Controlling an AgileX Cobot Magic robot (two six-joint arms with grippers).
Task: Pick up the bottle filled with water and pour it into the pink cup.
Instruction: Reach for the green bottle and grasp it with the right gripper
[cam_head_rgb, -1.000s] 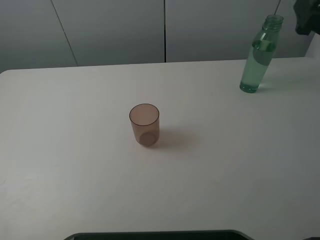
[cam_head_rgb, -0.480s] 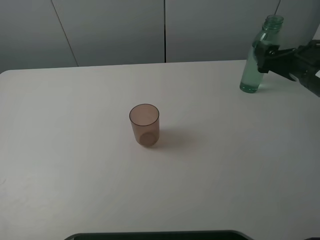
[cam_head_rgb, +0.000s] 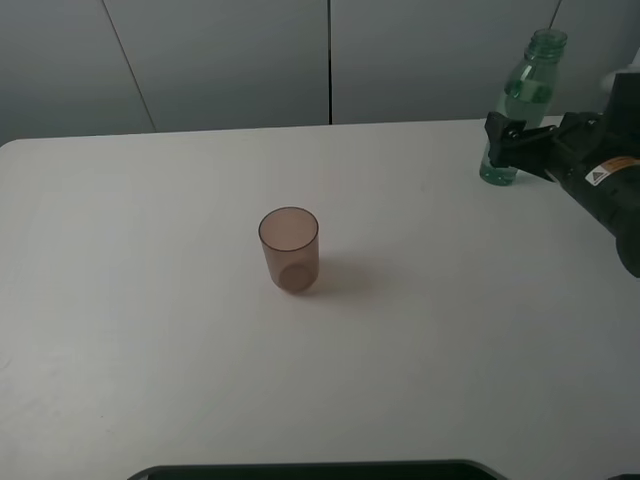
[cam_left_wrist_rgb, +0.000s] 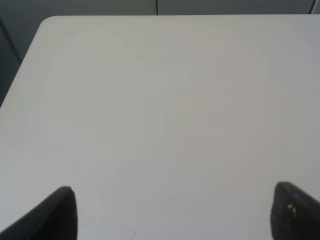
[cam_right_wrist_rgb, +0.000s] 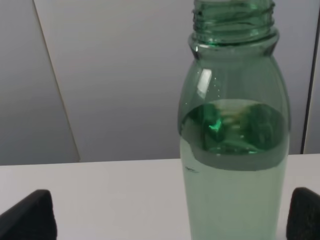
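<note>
Right wrist view: grasp step, I am judging. Upright, the bottle (cam_right_wrist_rgb: 232, 165) is standing near the counter's (cam_head_rgb: 150, 300) far right corner. My right end effector (cam_right_wrist_rgb: 166, 217) is gaping wide before it, gripping nothing. Next is calling for closing on its body, then carrying to the pink cup (cam_head_rgb: 289, 250).

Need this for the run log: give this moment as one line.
right gripper: open, at bottle, no grip | left gripper: open | bottle: upright | cup: upright
</note>
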